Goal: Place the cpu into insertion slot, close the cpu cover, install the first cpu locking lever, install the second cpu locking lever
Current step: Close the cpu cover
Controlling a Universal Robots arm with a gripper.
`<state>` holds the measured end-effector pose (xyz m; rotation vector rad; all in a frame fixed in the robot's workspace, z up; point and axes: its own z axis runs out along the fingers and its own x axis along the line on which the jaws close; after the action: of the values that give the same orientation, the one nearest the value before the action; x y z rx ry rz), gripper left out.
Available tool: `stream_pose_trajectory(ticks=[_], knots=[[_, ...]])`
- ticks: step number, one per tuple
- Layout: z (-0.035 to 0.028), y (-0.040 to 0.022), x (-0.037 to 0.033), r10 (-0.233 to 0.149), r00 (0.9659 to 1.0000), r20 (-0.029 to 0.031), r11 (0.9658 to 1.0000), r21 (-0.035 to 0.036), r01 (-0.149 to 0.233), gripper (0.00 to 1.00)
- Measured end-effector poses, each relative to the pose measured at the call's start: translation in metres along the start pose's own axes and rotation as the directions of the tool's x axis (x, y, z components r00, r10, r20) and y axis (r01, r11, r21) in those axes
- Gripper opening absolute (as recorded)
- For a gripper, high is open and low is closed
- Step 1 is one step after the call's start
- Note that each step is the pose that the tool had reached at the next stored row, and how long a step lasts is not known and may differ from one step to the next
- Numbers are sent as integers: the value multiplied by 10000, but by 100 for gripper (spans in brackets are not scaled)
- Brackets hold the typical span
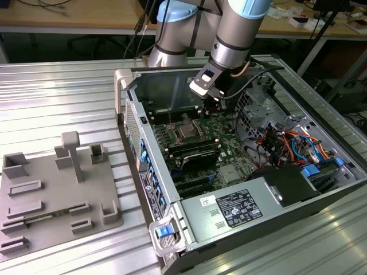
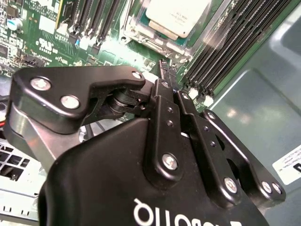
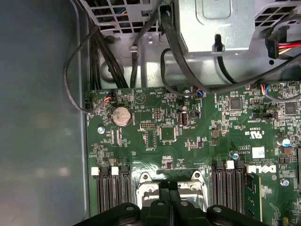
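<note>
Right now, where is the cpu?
In the second wrist view the cpu sits in the insertion slot between two banks of black memory slots, just beyond the gripper.

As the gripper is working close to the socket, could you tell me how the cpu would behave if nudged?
The cpu looks thin, flat and metal-topped: probably stiff, light and slippery. Lying flat inside the silver-ringed insertion slot, it likely resists a sideways push and should not roll or tip.
</note>
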<state>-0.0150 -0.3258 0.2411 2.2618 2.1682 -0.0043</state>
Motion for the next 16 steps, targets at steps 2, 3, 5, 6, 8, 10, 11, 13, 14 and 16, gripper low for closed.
stream_pose_trajectory(ticks=[2,3,5,6,8,10,11,13,14,16], knots=[[2,-20,-1,0,10000,-8,10000,0,0,11],[3,-34,-1,1,10000,-11,10000,0,-1,11],[5,-64,-3,0,10000,-16,10000,2,0,11],[5,-78,-3,0,10000,-18,10000,2,0,11],[13,-138,-7,-10,10000,-17,10000,5,10,11],[23,-200,-9,-27,10000,-18,10000,6,27,11],[30,-237,-10,-36,10000,-19,10000,6,36,11],[49,-322,-14,-65,10000,-21,10000,7,65,11],[57,-354,-15,-79,10000,-21,10000,8,79,11],[86,-469,-19,-133,9999,-23,9999,19,133,11]])
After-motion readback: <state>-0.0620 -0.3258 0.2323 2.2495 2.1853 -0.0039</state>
